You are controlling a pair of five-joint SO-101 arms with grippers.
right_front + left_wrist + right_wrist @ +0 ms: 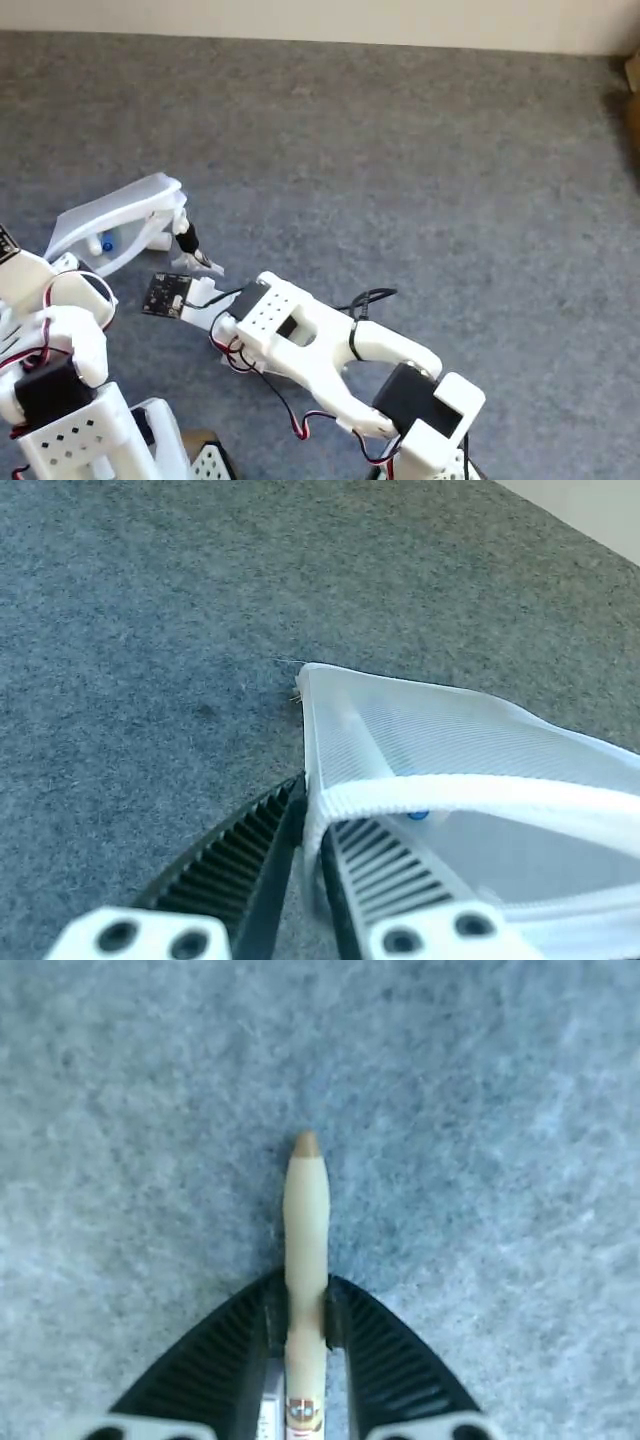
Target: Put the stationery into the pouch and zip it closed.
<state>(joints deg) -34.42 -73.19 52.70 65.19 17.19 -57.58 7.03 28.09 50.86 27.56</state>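
Right tool is clamped tight on a pencil about mid-shaft, tip forward, away from the mouth of the pouch. Left tool is pinched on the pouch rim at one corner. I judge the pencil light, stiff and smooth, so it may swivel or slip. The mesh pouch looks limp and is best held by its firmer rim. Pencil's rear end is buried in the tool. Inside the pouch a blue item is blurred, and where the zip pull sits I cannot tell.
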